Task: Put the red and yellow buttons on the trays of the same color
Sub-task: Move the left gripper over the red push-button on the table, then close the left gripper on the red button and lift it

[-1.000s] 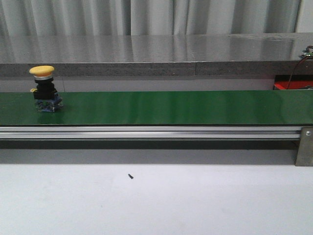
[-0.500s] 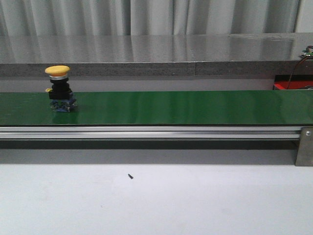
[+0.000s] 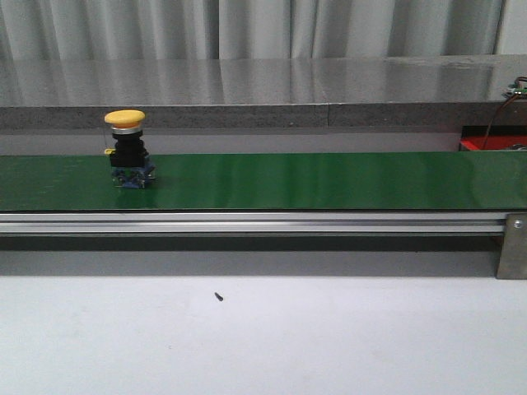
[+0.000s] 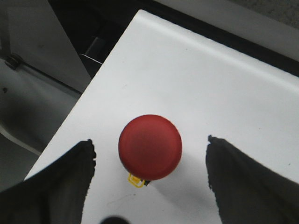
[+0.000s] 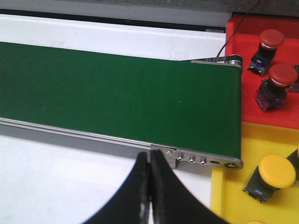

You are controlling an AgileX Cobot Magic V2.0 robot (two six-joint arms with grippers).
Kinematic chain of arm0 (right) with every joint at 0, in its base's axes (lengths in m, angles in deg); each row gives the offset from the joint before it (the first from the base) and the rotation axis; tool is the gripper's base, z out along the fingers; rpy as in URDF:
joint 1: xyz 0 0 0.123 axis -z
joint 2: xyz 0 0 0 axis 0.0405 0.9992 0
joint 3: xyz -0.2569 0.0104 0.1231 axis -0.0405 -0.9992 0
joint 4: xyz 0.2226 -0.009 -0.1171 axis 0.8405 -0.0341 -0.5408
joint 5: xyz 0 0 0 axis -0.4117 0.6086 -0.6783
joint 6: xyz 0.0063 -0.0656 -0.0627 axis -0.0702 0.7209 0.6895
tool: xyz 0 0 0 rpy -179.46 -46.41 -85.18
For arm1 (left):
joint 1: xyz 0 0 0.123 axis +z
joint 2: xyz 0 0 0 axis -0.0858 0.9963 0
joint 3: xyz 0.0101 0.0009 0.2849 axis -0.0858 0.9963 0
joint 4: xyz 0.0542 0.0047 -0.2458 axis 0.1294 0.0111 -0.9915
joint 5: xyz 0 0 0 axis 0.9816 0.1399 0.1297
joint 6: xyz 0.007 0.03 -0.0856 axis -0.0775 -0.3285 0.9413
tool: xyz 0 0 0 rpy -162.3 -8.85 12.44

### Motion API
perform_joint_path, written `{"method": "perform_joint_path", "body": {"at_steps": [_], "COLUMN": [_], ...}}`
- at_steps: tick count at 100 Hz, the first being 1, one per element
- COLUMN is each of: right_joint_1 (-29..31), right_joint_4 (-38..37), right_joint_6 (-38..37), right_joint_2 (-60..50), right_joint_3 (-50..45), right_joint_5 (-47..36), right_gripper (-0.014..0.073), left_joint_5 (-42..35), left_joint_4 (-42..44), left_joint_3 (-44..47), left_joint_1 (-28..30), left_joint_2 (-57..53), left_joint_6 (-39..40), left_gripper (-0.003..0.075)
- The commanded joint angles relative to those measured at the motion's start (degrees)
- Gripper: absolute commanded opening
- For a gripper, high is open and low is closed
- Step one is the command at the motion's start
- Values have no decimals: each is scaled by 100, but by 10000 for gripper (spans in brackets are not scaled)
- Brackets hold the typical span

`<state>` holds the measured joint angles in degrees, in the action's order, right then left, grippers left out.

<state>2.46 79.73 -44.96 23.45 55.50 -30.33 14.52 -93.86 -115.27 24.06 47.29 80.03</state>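
A: Standing upright on the green conveyor belt (image 3: pixel 329 181), toward its left end, is a yellow button (image 3: pixel 128 149) in the front view; the white desk (image 3: pixel 263 337) lies nearer.

B: Left wrist view: the left end effector (image 4: pixel 149 161) is spread apart around a red button (image 4: pixel 150 147), touching neither finger.

A: Right wrist view: the right end effector (image 5: pixel 149 186) is pressed together, holding nothing; red tray (image 5: pixel 275 107) and yellow tray (image 5: pixel 233 186) hold matching buttons.
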Motion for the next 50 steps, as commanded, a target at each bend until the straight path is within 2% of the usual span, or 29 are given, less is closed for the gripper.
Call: {"method": "perform_joint_path", "body": {"at_steps": [1,50], "right_joint_1": [-1,-1], "right_joint_4": [68,68], "right_joint_6": [-10,-10], "right_joint_2": [-36,-36], "right_joint_3": [141,141], "right_joint_5": [-312,-312], "right_gripper": [-68,-68], "left_joint_5": [-386,-443], "left_joint_4": [-127,-422], "left_joint_3": [-197,-788], "left_joint_1": [12,1], "left_joint_2": [-308,193], "left_joint_6": [54,54], "left_gripper": [496,496]}}
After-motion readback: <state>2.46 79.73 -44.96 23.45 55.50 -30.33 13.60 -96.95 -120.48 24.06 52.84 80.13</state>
